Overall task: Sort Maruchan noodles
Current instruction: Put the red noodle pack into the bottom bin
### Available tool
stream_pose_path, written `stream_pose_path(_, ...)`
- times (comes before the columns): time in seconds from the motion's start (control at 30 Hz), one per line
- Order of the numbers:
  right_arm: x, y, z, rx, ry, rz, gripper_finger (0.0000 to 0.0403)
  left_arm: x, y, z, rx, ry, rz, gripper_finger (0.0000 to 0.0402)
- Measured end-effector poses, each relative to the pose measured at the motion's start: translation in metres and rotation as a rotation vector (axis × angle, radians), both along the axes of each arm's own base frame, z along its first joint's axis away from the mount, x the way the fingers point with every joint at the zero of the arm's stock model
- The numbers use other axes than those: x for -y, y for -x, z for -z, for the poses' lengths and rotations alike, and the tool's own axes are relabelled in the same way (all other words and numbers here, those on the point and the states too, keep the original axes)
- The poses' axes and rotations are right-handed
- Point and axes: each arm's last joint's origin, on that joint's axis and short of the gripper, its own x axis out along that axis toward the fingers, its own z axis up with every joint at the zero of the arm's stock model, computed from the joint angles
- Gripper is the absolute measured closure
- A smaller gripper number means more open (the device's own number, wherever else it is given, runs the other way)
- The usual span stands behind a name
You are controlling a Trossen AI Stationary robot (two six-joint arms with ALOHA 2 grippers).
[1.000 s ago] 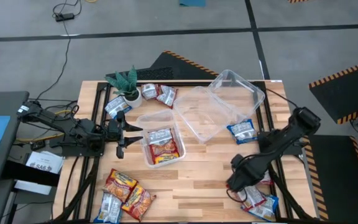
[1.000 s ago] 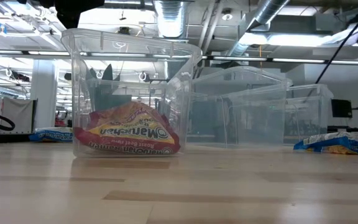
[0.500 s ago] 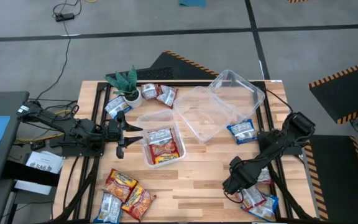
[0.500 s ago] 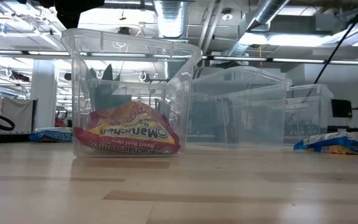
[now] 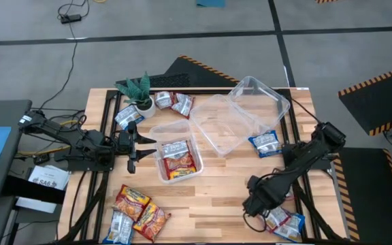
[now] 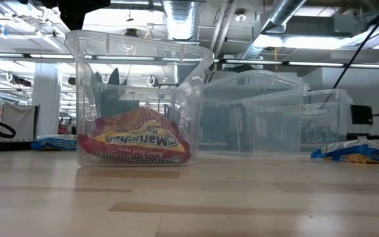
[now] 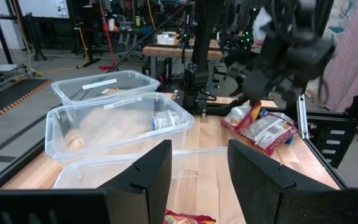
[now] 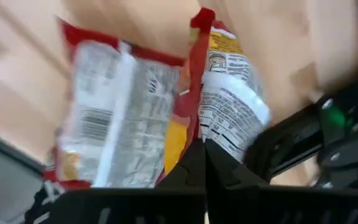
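At the table's front right corner, the right gripper [image 5: 256, 204] has slid a little further forward and inward over the last second, now rising from the small heap of Maruchan packets [image 5: 282, 220] lying there; its wrist view shows the fingers [image 8: 194, 163] pressed together with a red-and-yellow packet [image 8: 219, 93] and a paler one [image 8: 107, 118] just beyond the tips (an edge is pinched between them). That suggests a packet from this heap is already held and being lifted. Across the table, the left gripper [image 5: 133, 146] waits with its fingers apart beside the small clear tub [image 5: 156, 131], which already holds two packets [image 5: 178, 158]. Other packets lie by the potted plant [image 5: 139, 90], at the front left [image 5: 136, 212], and one blue-and-white packet [image 5: 265, 143] lies beside the larger empty tubs [image 5: 237, 112].
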Motion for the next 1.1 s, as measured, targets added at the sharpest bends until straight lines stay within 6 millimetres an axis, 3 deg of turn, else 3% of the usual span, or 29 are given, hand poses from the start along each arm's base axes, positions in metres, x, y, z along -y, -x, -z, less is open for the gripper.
stream_pose_path(0.37,-0.004,-0.021,-0.085,0.404,0.094,-0.175,0.0397,0.000,0.000,0.000,0.000,0.000,0.000,0.0257)
stream_pose_path(0.57,0.007,-0.032,-0.134,0.634,0.171,-0.332,0.0397,0.000,0.000,0.000,0.000,0.000,0.000,0.0257)
stream_pose_path(0.73,0.032,-0.051,-0.162,0.782,0.328,-0.428,0.0397,0.000,0.000,-0.001,0.008,0.003,0.000,0.0257)
stream_pose_path(1.1,0.108,-0.126,-0.185,1.040,0.499,-0.566,0.0397,0.000,0.000,-0.001,0.006,-0.013,-0.001,0.0257)
